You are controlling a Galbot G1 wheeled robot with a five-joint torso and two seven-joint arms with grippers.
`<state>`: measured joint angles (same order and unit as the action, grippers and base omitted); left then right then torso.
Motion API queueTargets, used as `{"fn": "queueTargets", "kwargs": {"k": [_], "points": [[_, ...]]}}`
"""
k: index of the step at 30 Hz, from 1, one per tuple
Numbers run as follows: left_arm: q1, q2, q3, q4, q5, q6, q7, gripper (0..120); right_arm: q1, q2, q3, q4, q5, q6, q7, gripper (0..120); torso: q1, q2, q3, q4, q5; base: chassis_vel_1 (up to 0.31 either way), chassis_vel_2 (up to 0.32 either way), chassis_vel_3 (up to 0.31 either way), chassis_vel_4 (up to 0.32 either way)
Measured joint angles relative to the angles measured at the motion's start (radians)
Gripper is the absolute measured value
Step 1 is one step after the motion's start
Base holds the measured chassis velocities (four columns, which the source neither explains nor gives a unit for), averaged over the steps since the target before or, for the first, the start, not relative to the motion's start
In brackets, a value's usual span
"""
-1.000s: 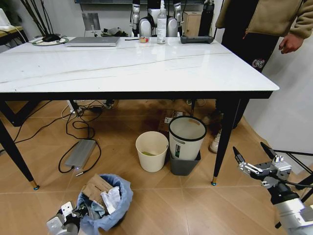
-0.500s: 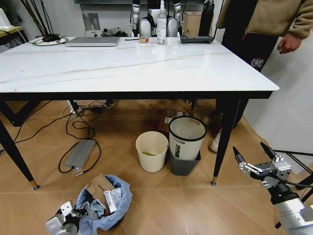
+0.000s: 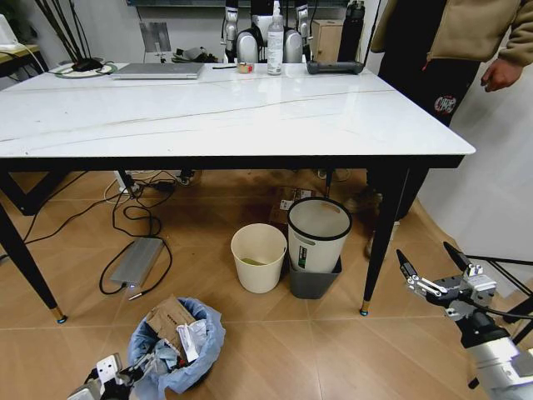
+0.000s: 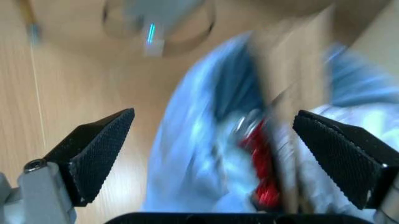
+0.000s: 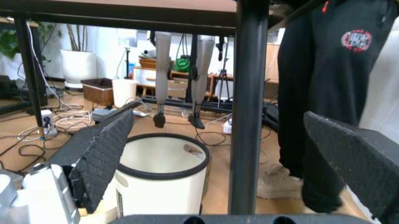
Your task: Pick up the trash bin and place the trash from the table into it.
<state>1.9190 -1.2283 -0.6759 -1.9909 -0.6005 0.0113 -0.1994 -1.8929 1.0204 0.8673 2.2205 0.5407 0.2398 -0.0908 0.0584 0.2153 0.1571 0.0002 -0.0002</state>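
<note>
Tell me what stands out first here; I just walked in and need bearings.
The trash bin, stuffed with cardboard and wrappers, sits on the floor before the table, the left gripper open by it. The right gripper hangs open near the table's leg.

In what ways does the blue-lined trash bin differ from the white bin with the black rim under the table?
The trash bin wears a crinkled light-blue bag over its rim; the white bin with the black rim shows none. The trash bin holds cardboard, wrappers and other litter; the white bin looks empty inside. The trash bin stands on open floor in front of the table, by the left gripper; the white bin stands beneath it. Both are round, open-topped and upright.
</note>
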Motion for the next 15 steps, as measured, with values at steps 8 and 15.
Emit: {"fn": "queueTargets", "kwargs": {"k": [8,15], "points": [[0.017,0.004,-0.043,-0.166,0.257,-0.297,0.131,100,0.0,0.0,0.0,0.0,0.0,0.0,0.0,100,0.0,0.0,0.0,-0.0004,0.0002,0.0,0.0,0.0,0.0],[0.002,0.005,-0.046,-0.17,0.273,-0.313,0.136,100,0.0,0.0,0.0,0.0,0.0,0.0,0.0,100,0.0,0.0,0.0,-0.0002,0.0002,0.0,0.0,0.0,0.0]]}}
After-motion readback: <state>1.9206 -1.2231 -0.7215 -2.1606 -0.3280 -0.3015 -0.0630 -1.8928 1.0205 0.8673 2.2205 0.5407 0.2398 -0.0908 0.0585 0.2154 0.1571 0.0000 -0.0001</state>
